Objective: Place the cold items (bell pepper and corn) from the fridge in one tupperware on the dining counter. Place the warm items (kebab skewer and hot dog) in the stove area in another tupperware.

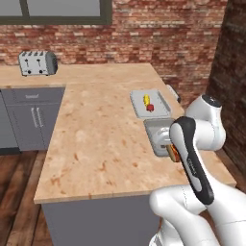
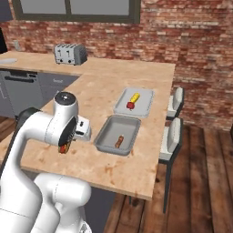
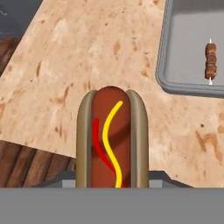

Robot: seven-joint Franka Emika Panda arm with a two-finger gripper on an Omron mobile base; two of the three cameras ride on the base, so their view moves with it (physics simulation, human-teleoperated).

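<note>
My gripper [image 2: 64, 146] is shut on the hot dog [image 3: 111, 135], a bun with red and yellow sauce lines, held over the near part of the dining counter [image 1: 96, 139]. Right of it lies the darker grey tupperware [image 2: 109, 128] with the kebab skewer [image 3: 211, 60] inside. Beyond that, the pale flat tupperware [image 2: 144, 99] holds the yellow corn [image 2: 135, 98] and the red bell pepper [image 2: 130, 105]. The fridge and the stove area are out of view.
A steel toaster [image 1: 37, 63] stands on the back counter by the brick wall. Two pale chairs [image 2: 173, 132] sit along the counter's right side. Grey cabinets [image 1: 33, 120] run along the left over a wooden floor.
</note>
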